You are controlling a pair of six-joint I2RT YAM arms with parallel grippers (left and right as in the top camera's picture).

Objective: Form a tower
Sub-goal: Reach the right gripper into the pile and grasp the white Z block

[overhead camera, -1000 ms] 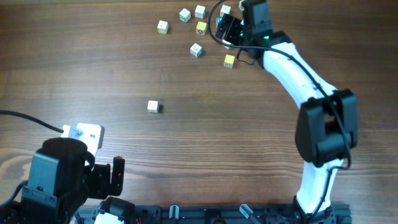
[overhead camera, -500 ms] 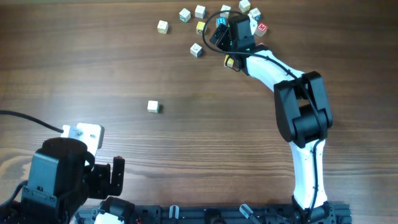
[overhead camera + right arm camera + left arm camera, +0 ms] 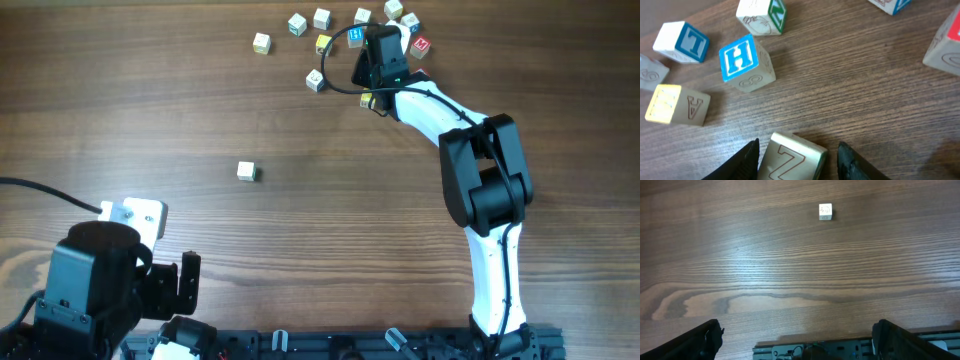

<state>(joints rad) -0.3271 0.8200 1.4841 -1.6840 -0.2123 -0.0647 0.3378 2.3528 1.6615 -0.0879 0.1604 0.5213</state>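
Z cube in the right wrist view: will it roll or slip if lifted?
The Z cube has flat faces, so it probably will not roll; pushed, it should slide on the table. It looks like solid wood, likely stiff and light. It sits turned between the fingers of the right hand, so it may twist when squeezed.

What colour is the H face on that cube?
The H cube shows a blue face with a white letter, clearest in the right wrist view.

The right arm (image 3: 480, 190) reaches far forward, right pincer (image 3: 799, 161) half-narrowed; the left pincer (image 3: 797, 339) gapes wide.
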